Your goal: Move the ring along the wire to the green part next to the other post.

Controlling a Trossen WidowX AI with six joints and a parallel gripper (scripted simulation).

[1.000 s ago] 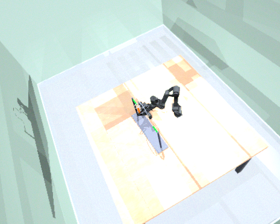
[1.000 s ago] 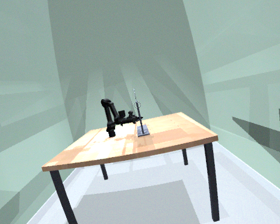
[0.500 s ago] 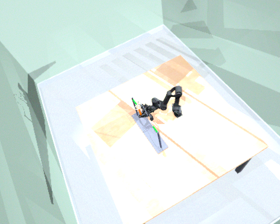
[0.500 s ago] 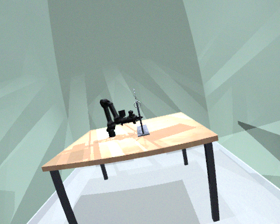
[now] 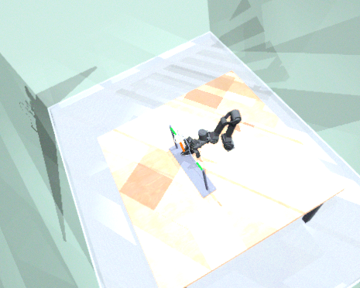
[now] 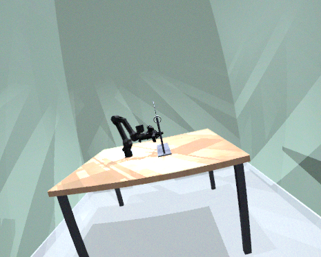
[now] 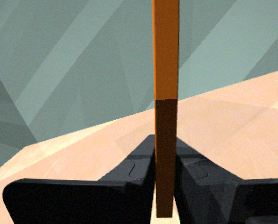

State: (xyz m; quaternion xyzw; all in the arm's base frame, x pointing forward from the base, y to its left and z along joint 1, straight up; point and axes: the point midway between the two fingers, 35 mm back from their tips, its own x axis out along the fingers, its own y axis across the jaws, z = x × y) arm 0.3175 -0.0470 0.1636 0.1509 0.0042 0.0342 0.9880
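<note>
The orange handle [image 5: 182,147] [image 7: 166,55] stands upright between the fingers of my gripper [image 5: 183,152] [image 7: 160,141], which is shut on it. The ring [image 6: 160,119] is a small hoop above the fingers in the exterior view. In the top view it is washed out by glare near the upper-left green part [image 5: 173,131] and its post [image 5: 175,140]; whether it touches the wire cannot be told. The other green part [image 5: 199,166] is beside the lower-right post [image 5: 205,180]. The thin grey wire [image 6: 154,106] arches up, mostly faint.
The posts stand on a grey-blue base plate [image 5: 193,175] [image 6: 168,150] on the wooden table [image 5: 146,185] [image 6: 203,151]. The arm [image 5: 235,117] [image 6: 118,120] reaches over from its base on one side of the plate. Bright light patches wash out much of the top view.
</note>
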